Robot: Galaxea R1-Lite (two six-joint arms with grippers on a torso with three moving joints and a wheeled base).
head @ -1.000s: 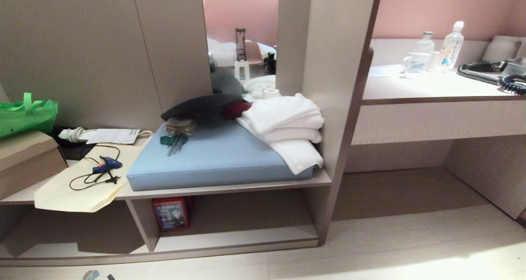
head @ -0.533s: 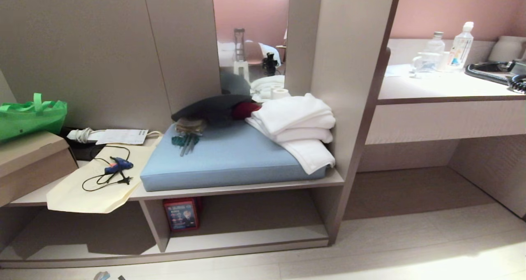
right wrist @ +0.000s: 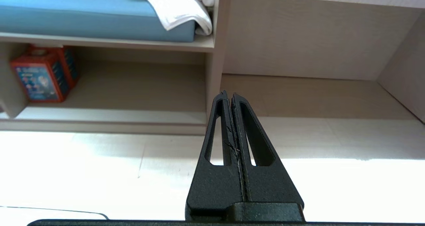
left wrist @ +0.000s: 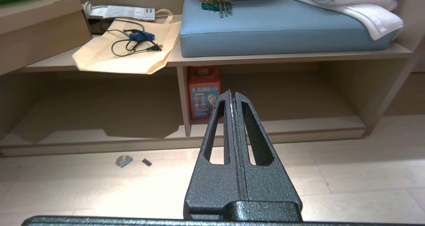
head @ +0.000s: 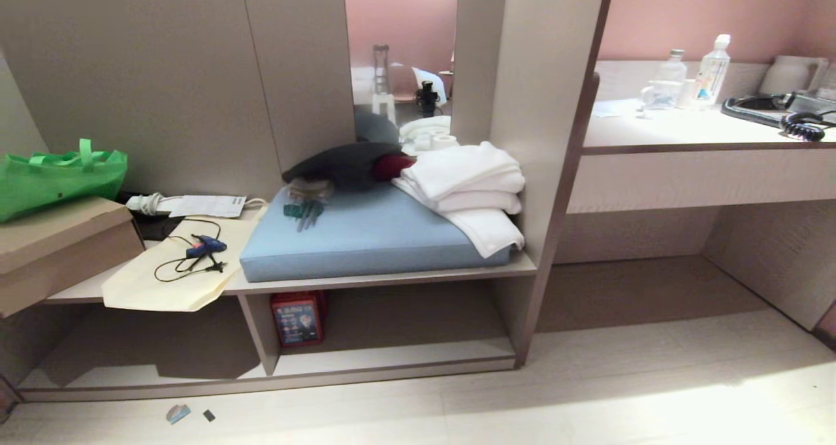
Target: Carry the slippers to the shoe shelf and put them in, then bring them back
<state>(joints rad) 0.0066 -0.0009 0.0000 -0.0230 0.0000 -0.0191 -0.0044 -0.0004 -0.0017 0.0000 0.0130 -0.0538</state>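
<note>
The slippers are out of view. The shoe shelf (head: 392, 361) is the low cubby under the bench board, with a pale base board and an upright divider (head: 260, 340). It also shows in the left wrist view as the shoe shelf (left wrist: 298, 124) and in the right wrist view as the shoe shelf (right wrist: 116, 114). My left gripper (left wrist: 231, 94) is shut with nothing in it, held above the floor and pointing at the divider. My right gripper (right wrist: 229, 95) is shut and empty too, pointing at the unit's right upright. Neither arm shows in the head view.
A red box (head: 299, 317) stands in the cubby beside the divider. On the bench lie a blue cushion (head: 372, 239), white towels (head: 467, 187), a dark grey fabric bundle (head: 346, 164), a cream bag (head: 176, 275), a cardboard box (head: 59, 249). A desk counter (head: 686, 131) is to the right. Small scraps (head: 177, 413) lie on the floor.
The whole head view has shifted: the unit now sits a little higher and further off, with more floor showing in front. Nothing on the shelves has moved.
</note>
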